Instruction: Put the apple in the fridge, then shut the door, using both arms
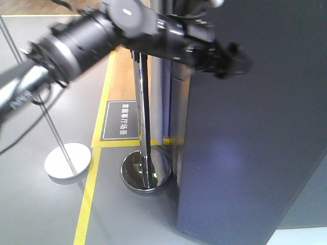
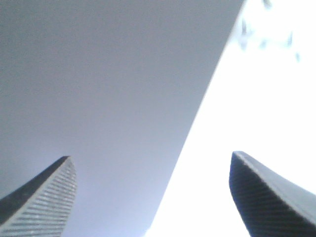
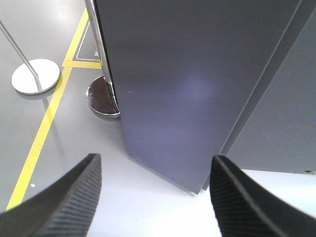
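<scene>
The door (image 1: 245, 143) shows its dark grey outer face and fills the right of the front view. No white interior of the fridge shows. The apple is out of view. My left arm reaches across from the upper left, and my left gripper (image 1: 232, 58) is at the door's upper face. In the left wrist view my left gripper (image 2: 150, 155) is open and empty, very close to the grey door face (image 2: 98, 74). My right gripper (image 3: 155, 156) is open and empty, high above the floor in front of the door (image 3: 182, 84).
A plain grey unit (image 3: 281, 123) stands right of the door. A chrome stanchion base (image 1: 145, 173) sits by the door's left edge, and a white stanchion base (image 1: 67, 161) further left. Yellow floor tape (image 1: 89, 189) and a floor sign (image 1: 121, 121) lie on the grey floor.
</scene>
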Robot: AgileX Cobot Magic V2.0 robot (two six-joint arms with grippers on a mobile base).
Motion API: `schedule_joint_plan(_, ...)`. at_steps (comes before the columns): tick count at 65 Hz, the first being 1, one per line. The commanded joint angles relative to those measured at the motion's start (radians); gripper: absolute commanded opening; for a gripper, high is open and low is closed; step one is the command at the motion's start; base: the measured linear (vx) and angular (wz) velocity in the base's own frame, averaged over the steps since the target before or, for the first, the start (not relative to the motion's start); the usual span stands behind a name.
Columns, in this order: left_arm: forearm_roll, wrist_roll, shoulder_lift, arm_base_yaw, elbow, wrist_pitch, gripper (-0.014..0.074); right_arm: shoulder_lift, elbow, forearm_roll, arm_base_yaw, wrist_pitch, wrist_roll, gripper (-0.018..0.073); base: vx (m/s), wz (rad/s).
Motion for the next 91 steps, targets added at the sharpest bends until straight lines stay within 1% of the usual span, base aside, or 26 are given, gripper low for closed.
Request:
schedule_joint_plan(1,-0.036,0.024,-0.097,0.030,-0.036,0.043,0.0594,0.010,-0.023,0.001,-0.009,-0.062,-0.008,0.0453,0.00,0.00)
schedule_joint_plan(6,-0.042,0.049,-0.121,0.050,-0.036,0.073,0.0594,0.010,-0.023,0.001,-0.009,-0.062,-0.008,0.0453,0.00,0.00)
schedule_joint_plan(12,-0.042,0.049,-0.160,0.072,-0.035,0.104,0.0594,0.010,-0.023,0.001,-0.009,-0.062,-0.008,0.0453,0.00,0.00)
schedule_joint_plan(16,-0.042,0.063,-0.194,0.084,-0.018,0.131,0.0594,0.010,-0.023,0.001,-0.009,-0.062,-0.008,0.0453,0.00,0.00)
schedule_joint_plan(21,-0.042,0.092,-0.254,0.093,0.038,0.142,0.0594,0.010,-0.023,0.001,-0.009,-0.062,-0.008,0.0453,0.00,0.00)
schedule_joint_plan(25,-0.046,0.129,-0.303,0.100,0.116,0.115,0.0594,0.010,-0.023,0.001,-0.009,-0.062,-0.008,0.0453,0.00,0.00)
schedule_joint_plan(30,-0.060,0.163,-0.391,0.116,0.248,0.036,0.0594,0.010,-0.023,0.001,-0.009,-0.062,-0.008,0.0453,0.00,0.00)
schedule_joint_plan(33,-0.078,0.181,-0.449,0.126,0.365,-0.030,0.0594,0.010,-0.023,0.001,-0.009,-0.062,-0.008,0.0453,0.00,0.00)
schedule_joint_plan(39,-0.100,0.217,-0.579,0.146,0.581,-0.195,0.0594,0.010,-0.023,0.001,-0.009,-0.062,-0.008,0.0453,0.00,0.00)
schedule_joint_plan(42,-0.101,0.237,-0.625,0.147,0.673,-0.272,0.0594,0.010,-0.023,0.001,-0.009,-0.062,-0.008,0.0453,0.00,0.00)
schedule_joint_plan(46,-0.103,0.256,-0.710,0.147,0.821,-0.402,0.0594,0.010,-0.023,0.001,-0.009,-0.062,-0.008,0.0453,0.00,0.00)
schedule_joint_plan(49,-0.105,0.258,-0.763,0.146,0.912,-0.486,0.0594,0.010,-0.023,0.001,-0.009,-0.062,-0.008,0.0453,0.00,0.00)
schedule_joint_plan(53,-0.105,0.257,-0.827,0.146,1.020,-0.570,0.0594,0.010,-0.023,0.001,-0.009,-0.062,-0.008,0.0453,0.00,0.00)
schedule_joint_plan(57,-0.106,0.253,-0.879,0.146,1.098,-0.605,0.0594,0.010,-0.023,0.001,-0.009,-0.062,-0.008,0.0453,0.00,0.00)
schedule_joint_plan(61,-0.122,0.253,-0.918,0.146,1.149,-0.614,0.0594,0.010,-0.023,0.001,-0.009,-0.062,-0.008,0.0453,0.00,0.00)
schedule_joint_plan(67,-0.121,0.253,-0.967,0.146,1.200,-0.614,0.0594,0.010,-0.023,0.001,-0.009,-0.062,-0.008,0.0453,0.00,0.00)
schedule_joint_plan(75,-0.120,0.246,-0.987,0.146,1.209,-0.591,0.0594,0.010,-0.023,0.001,-0.009,-0.062,-0.008,0.0453,0.00,0.00)
schedule_joint_plan(91,-0.120,0.246,-0.980,0.146,1.209,-0.590,0.0594,0.010,-0.023,0.001,-0.009,-0.062,-0.008,0.0453,0.00,0.00)
